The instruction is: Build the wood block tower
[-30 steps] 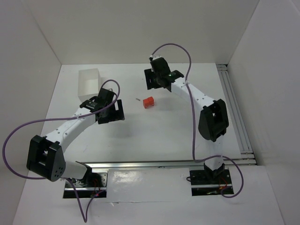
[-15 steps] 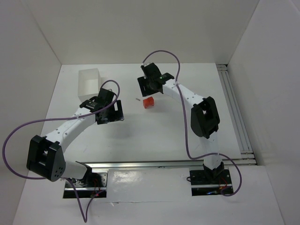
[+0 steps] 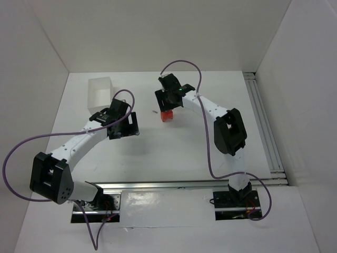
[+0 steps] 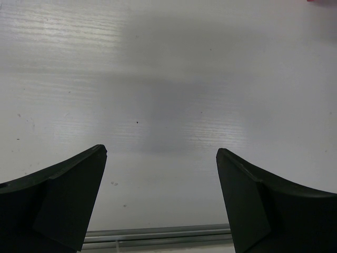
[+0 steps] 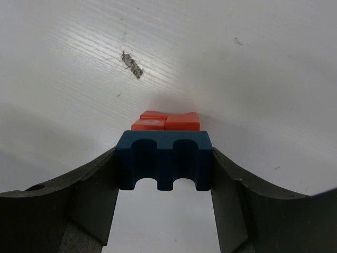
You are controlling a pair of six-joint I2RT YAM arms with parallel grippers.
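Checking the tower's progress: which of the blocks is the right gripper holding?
The blue notched block, clamped in the right gripper. The red-orange blocks sit on the table beyond it, ungripped.

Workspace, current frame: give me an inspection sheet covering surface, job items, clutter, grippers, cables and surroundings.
Surface: white table, faint scuffs, one small dark fleck beside the blocks.
Job's things: red-orange blocks close together on the table. A notched blue block is at them, notches down; whether it touches them cannot be told.
Clutter: white box at the far left.
Grippers: right gripper shut on the notched blue block; left gripper open, nothing between its fingers.
Cables: purple cable looping along each arm, off the blocks.
Surroundings: white walls; aluminium rails at the right and near edges.
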